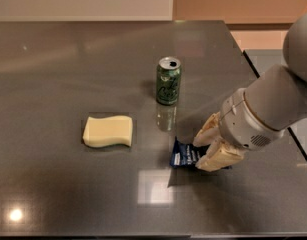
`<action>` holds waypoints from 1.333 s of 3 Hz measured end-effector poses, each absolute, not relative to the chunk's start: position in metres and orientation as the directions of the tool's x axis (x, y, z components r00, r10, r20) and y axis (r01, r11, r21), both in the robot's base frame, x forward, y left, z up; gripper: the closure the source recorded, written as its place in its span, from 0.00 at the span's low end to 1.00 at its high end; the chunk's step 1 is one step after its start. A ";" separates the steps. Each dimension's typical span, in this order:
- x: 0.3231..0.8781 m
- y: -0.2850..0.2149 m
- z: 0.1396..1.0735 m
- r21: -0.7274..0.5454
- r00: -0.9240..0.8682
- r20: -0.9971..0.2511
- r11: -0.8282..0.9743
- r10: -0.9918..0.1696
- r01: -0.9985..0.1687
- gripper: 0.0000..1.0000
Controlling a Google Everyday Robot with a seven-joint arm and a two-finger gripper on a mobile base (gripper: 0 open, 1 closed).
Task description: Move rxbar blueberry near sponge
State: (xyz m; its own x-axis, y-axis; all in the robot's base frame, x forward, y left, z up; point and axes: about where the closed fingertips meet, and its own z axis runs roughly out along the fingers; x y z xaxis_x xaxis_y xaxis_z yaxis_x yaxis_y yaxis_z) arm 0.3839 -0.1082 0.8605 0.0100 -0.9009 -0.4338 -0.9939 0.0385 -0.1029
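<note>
Nearest the viewer, the tan two-finger gripper point(199, 153) on a grey arm point(273, 109) pinches the right end of the rxbar blueberry point(182, 157), a flat dark navy-blue wrapper with white lettering, over the right part of the dark grey glossy tabletop point(68, 194). The sponge point(108, 131), a pale yellow wavy-edged foam block, lies well apart to its left. Farther back stands an upright green soda can point(168, 81).

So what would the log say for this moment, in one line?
gripper: closed on snack bar, front right | sponge: left, apart from bar | can: upright, behind | bar not yet near sponge
</note>
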 end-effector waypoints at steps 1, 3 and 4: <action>0.403 -0.087 0.868 -0.122 0.037 -0.450 0.021 -0.892 -0.992 1.00; 0.432 -0.055 0.869 -0.146 0.071 -0.482 0.000 -0.873 -0.989 1.00; 0.440 -0.044 0.866 -0.147 0.074 -0.496 -0.001 -0.865 -0.989 0.82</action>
